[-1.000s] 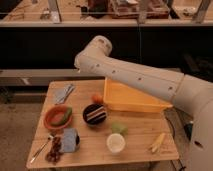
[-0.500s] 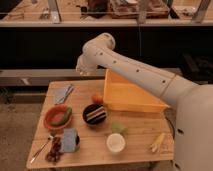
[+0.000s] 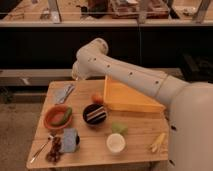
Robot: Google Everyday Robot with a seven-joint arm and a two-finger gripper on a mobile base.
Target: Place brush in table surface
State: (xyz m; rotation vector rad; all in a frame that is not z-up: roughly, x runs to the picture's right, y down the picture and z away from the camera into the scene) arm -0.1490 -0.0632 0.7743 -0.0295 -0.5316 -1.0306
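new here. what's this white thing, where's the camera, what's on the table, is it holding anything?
The white thing is a robot arm on a rolling base, reaching in from the right. There is only one picture, taken from in front of the wooden table and looking down on it.

The pincer sits at the arm's far end, over the table's back left part. It is shut, and I can't tell whether it holds anything.

On the table:
- a yellow bin at the back
- an orange bowl on the left
- a dark bowl in the middle
- a white cup at the front
- a yellow banana-like piece at the front right
- a thin spoon at the front left
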